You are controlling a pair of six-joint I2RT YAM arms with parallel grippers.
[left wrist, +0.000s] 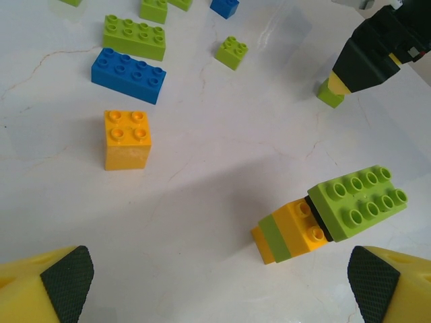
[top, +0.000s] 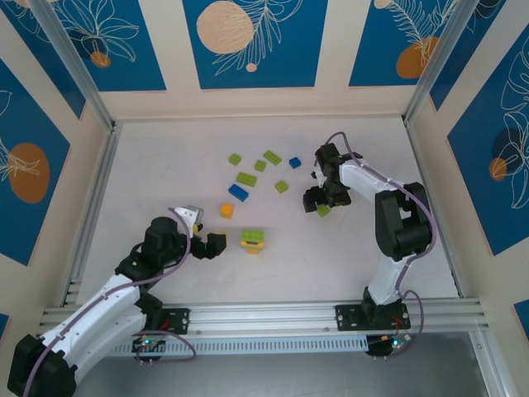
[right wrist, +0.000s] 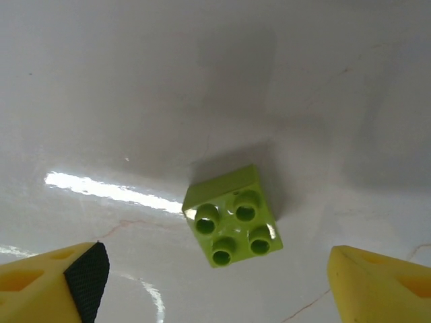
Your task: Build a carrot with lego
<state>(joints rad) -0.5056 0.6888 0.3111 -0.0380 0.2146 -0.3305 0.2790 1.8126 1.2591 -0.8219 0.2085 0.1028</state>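
Right wrist view has the green brick (right wrist: 232, 219) flat on the table (right wrist: 135, 81), studs up, just ahead of the right gripper (right wrist: 222, 296) and centred between its fingers; those are spread wide, touching nothing; the brick's square, so no long axis, just turned a bit askew to the pads; closing should catch it, I'd guess. The half-built carrot (left wrist: 330, 212) stands upright near the left gripper (left wrist: 215, 289), also wide and empty; the left arm's nearer it.
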